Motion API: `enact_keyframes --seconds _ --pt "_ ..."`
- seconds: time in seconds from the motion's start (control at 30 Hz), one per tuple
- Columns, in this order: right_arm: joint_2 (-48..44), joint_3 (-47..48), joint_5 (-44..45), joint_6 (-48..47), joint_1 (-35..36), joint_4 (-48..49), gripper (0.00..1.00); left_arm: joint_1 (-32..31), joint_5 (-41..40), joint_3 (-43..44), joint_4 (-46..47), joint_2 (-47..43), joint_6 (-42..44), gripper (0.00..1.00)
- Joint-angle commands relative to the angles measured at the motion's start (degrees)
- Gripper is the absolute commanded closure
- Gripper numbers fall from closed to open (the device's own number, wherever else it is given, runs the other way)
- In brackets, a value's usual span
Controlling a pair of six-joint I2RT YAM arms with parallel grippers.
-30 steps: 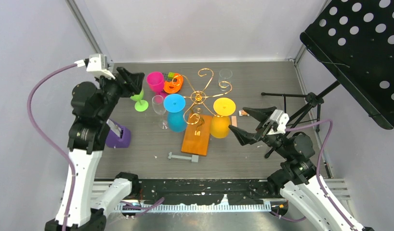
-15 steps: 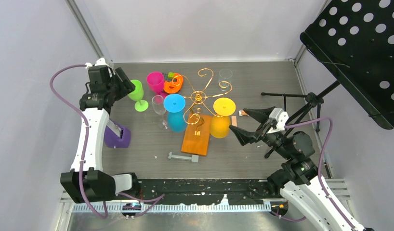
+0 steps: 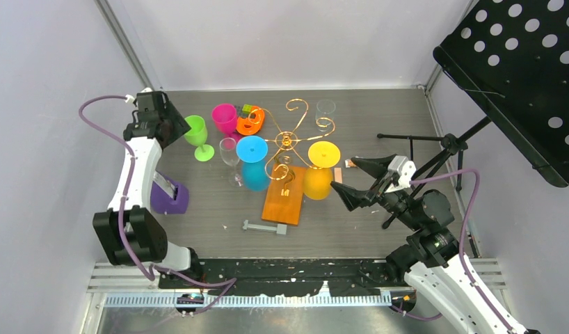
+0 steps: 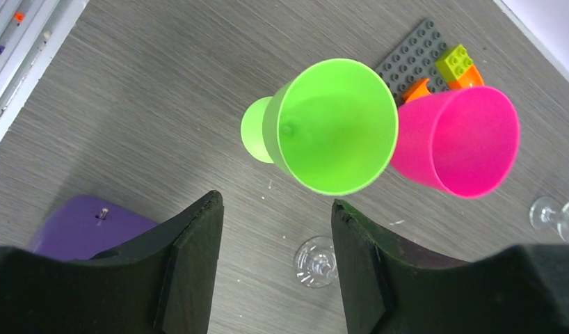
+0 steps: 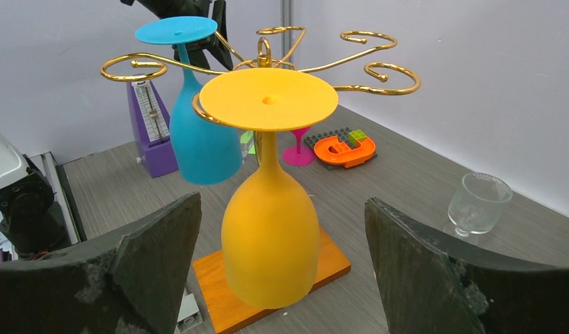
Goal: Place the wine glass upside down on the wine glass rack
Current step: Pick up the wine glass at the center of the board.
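The lime-green plastic wine glass (image 4: 330, 125) stands upright, mouth up, on the grey wood-grain table (image 3: 379, 118), towards its far left corner, just beside a pink plastic wine glass (image 4: 457, 139) and well apart from the rack. The left gripper (image 4: 275, 203) hovers above it, fingers about half open and closing with nothing between them; the green bowl sits just beyond the fingertips, untouched.

The gold wire wine glass rack (image 3: 287, 139) rises from its flat orange wooden base (image 3: 285, 198) mid-table. A blue plastic wine glass (image 3: 252, 160) and a yellow plastic wine glass (image 3: 319, 170) hang from it upside down, feet resting on the scrolled arms. A clear stemmed glass (image 3: 229, 149) stands between the green one and the rack.

The right gripper (image 3: 345, 175) is near the rack's right side, facing the yellow glass, its fingers parted and empty.
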Motion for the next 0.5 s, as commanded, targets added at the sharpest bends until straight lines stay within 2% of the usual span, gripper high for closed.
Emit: enact_keyframes --seconds 0.0,0.2,0.47 --pt "0.5 0.8 0.7 1.0 0.0 2.2 0.07 0.4 -3.7 4.4 1.8 3.9 -1.6 0.44" --pt "0.5 0.3 0.9 0.9 0.0 2.2 0.07 0.4 -4.8 8.8 0.6 11.2 -1.2 0.52" --pt "0.5 0.6 1.0 0.4 0.0 1.6 0.07 0.4 -4.8 10.9 0.3 16.4 0.2 0.64"
